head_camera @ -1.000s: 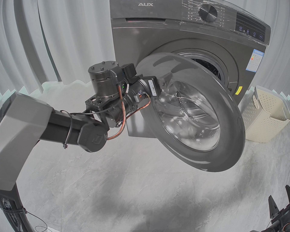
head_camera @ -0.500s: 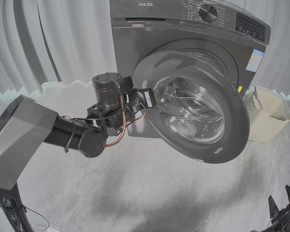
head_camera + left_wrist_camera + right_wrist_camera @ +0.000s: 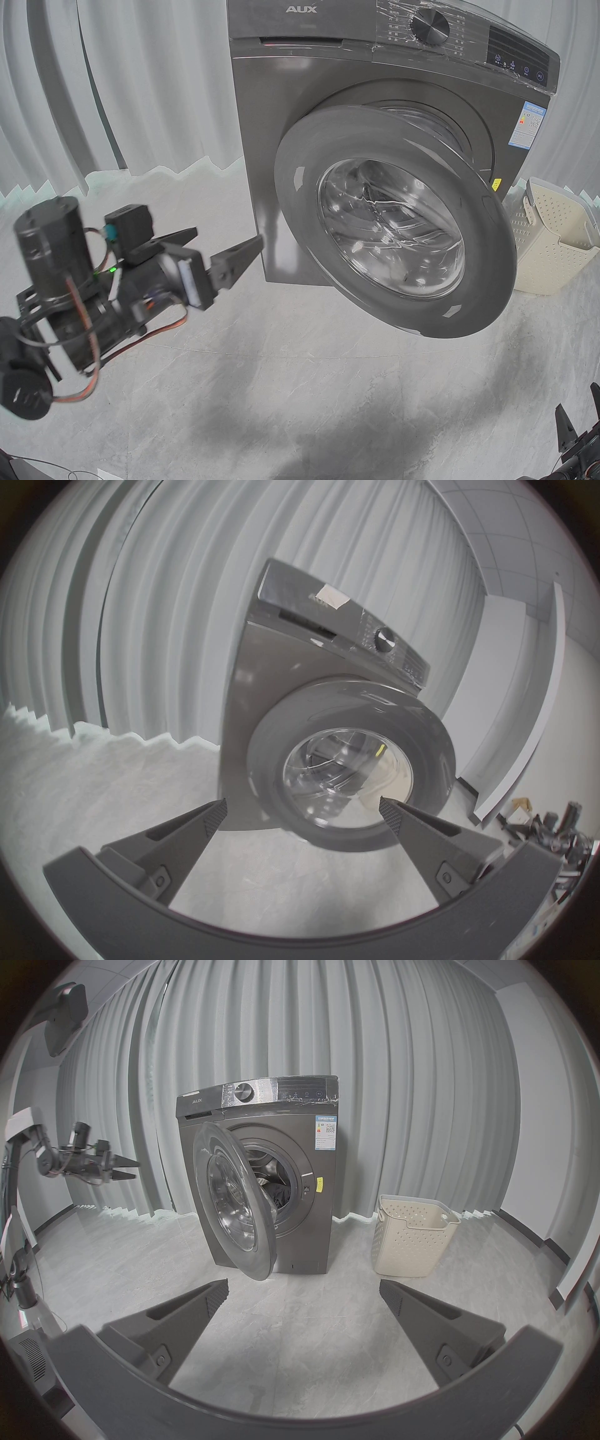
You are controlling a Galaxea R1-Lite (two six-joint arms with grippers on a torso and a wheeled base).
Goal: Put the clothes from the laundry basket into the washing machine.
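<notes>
Left gripper point(image 3: 226, 236) hangs in air left of washing machine point(image 3: 350, 75), fingers spread wide, holding nothing. Round door point(image 3: 387, 231) stands partly open. Dark clothes point(image 3: 279, 1194) lie inside drum. Cream laundry basket point(image 3: 550, 244) sits on floor, just right of machine. Right gripper point(image 3: 300, 1285) low, well back from machine, fingers apart, empty.

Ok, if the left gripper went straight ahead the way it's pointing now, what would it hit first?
Most likely the half-open washer door: the left wrist view shows it dead ahead of the left gripper, around the lower glass. Nothing shows in between, though depth is hard to judge.
</notes>
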